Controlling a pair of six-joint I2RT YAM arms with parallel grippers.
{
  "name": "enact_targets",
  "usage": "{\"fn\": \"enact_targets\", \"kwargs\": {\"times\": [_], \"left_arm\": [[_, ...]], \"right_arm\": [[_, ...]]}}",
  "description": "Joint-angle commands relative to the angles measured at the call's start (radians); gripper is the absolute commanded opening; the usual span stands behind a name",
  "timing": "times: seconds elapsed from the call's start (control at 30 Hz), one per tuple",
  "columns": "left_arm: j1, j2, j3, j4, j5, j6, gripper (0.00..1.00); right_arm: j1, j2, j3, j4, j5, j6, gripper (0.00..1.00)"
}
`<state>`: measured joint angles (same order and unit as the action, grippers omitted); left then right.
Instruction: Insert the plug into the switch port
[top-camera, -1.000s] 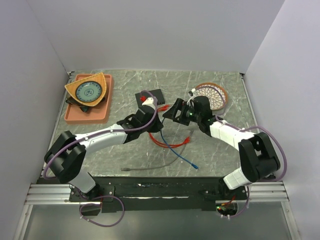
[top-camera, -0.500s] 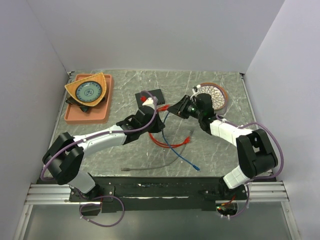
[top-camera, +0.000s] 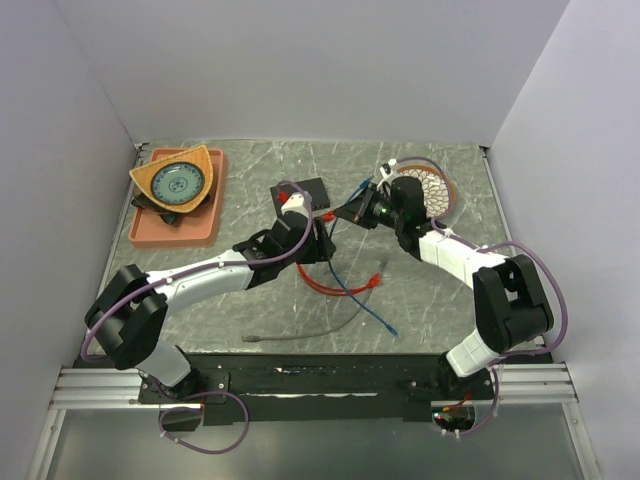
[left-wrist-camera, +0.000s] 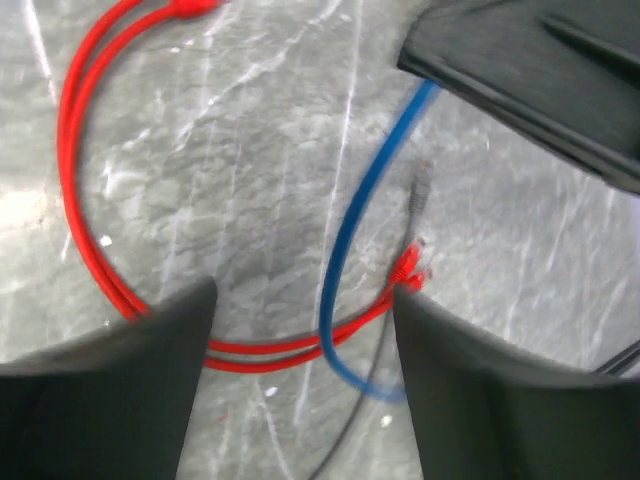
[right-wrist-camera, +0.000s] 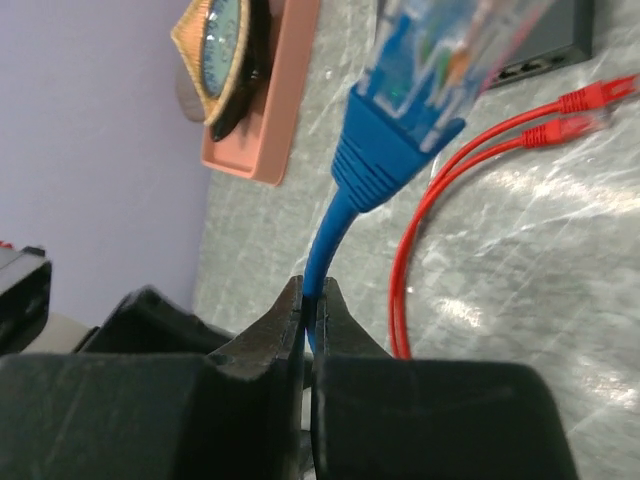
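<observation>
looks like the carry-and-line-up step: the plug is in hand but not in a socket yet. the right gripper (right-wrist-camera: 310, 295) is clamped tight on the thin blue network cable (right-wrist-camera: 335, 215), just behind the ribbed boot. that leaves the clear plastic plug with the blue boot (right-wrist-camera: 425, 55) sticking out past the fingertips, up off the table. from above, it hovers just to the right of the flat black rectangular switch box (top-camera: 300, 191), near it but not touching.

the left gripper (left-wrist-camera: 300, 300) stands open with nothing pinched. between its fingers you only see the blue network cable, a thin grey cable and a looped red cable (left-wrist-camera: 75, 200) over the grey marbled tabletop (left-wrist-camera: 250, 150).

the plug is a see-through connector with coloured wires showing inside. it's blurry in the wrist view, so i can't tell which way the latch tab faces. the row of small square switch ports (right-wrist-camera: 522, 67) runs along the box's front edge, and the red cable's ends lie just outside it.

next move, my guess: square the plug's nose to one port, get the tab side right, then push straight in. the grip is on the cable and not the plug body, so it may bend under the push. the box looks loose too, so the free gripper may need to brace it.
</observation>
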<state>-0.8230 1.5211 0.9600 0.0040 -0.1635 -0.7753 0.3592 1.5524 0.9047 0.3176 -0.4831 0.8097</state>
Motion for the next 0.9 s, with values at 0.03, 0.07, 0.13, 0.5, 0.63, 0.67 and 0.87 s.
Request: {"fn": "enact_targets", "kwargs": {"times": [0.03,0.07,0.13,0.5,0.63,0.67,0.87], "left_arm": [[0.038,-0.055,0.086,-0.061,-0.084,0.034,0.92],[0.063,-0.059,0.091,-0.056,-0.065,0.050,0.93],[0.097,-0.079,0.091,-0.047,0.002,0.056,0.94],[0.364,-0.167,-0.023,0.327,0.620,0.042,0.93],[0.377,-0.153,-0.033,0.443,0.786,0.016,0.90],[0.375,-0.150,-0.036,0.470,0.812,-0.004,0.89],[0.372,-0.121,-0.075,0.696,0.906,-0.131,0.85]], "right_arm": [[-0.008,-0.070,0.102,-0.185,0.041,-0.249,0.00],[-0.006,-0.086,0.111,-0.208,0.041,-0.279,0.00],[-0.006,-0.106,0.115,-0.250,0.031,-0.363,0.00],[-0.005,-0.149,0.189,-0.468,-0.499,-0.742,0.00],[0.014,-0.134,0.206,-0.480,-0.648,-0.790,0.00],[0.015,-0.118,0.220,-0.483,-0.664,-0.791,0.00],[0.067,-0.062,0.293,-0.592,-0.678,-0.842,0.00]]}}
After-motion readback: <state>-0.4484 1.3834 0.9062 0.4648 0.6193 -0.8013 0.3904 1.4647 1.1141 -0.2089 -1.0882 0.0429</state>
